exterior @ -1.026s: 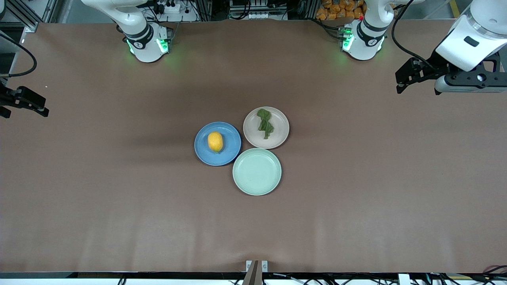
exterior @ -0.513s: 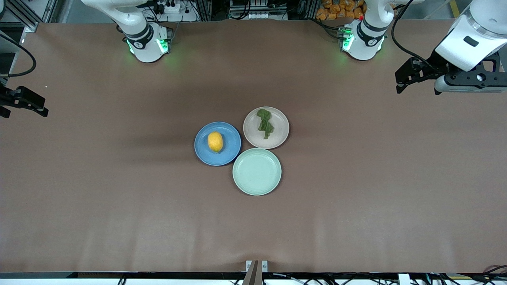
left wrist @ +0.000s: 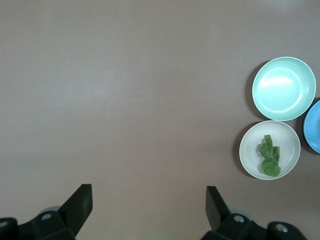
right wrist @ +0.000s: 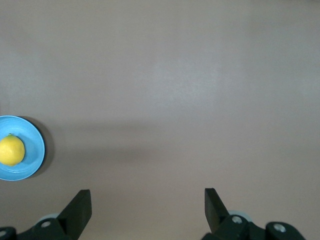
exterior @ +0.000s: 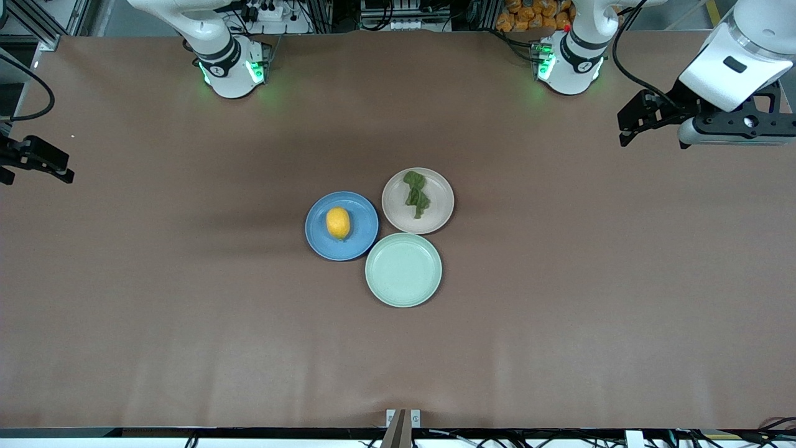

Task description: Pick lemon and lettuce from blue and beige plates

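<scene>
With the left pincer (exterior: 628, 127) shifted slightly toward the plates and the right pincer (exterior: 37, 165) slightly away, both are held wide open and empty, well apart from lemon (exterior: 337, 223) and lettuce (exterior: 415, 194).

three touching plates (exterior: 403, 292) mid-table, bare brown table (exterior: 186, 311) all around

Even, diffuse overhead light covers the brown tabletop (exterior: 559, 298); broad, soft shadows lie near the plates, a mild sheen marks the mint plate (left wrist: 283, 88), and focus stays sharp.
</scene>
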Robot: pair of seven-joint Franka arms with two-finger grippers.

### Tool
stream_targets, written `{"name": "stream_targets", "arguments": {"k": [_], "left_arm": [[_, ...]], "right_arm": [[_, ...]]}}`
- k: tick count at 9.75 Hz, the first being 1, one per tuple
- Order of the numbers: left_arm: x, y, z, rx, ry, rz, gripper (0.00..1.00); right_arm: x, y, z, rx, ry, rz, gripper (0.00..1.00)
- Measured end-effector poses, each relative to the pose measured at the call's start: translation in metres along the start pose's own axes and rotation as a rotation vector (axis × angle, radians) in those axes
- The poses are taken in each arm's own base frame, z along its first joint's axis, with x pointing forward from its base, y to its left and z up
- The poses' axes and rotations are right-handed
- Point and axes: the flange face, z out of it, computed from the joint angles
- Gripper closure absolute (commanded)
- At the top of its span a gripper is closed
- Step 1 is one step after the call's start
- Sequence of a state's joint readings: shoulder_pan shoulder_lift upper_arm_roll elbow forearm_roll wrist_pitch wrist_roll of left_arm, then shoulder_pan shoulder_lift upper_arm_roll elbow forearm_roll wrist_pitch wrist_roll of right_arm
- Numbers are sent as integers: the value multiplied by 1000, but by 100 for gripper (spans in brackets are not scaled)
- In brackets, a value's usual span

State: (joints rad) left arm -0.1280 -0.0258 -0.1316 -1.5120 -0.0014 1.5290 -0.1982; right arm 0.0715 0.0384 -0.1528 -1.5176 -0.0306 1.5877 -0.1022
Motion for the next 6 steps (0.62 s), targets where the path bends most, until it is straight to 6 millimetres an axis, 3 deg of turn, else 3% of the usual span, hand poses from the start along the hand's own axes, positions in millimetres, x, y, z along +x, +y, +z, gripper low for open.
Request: {"name": "stream_targets", "arguments": {"k": [3, 6], "left_arm": [[1, 5, 6, 1, -11, 10, 0], [11, 23, 33, -40, -56, 32, 0]], "right_arm": [[0, 2, 0, 0, -1, 19, 0], [-1, 5, 0, 0, -2, 26, 0]]}}
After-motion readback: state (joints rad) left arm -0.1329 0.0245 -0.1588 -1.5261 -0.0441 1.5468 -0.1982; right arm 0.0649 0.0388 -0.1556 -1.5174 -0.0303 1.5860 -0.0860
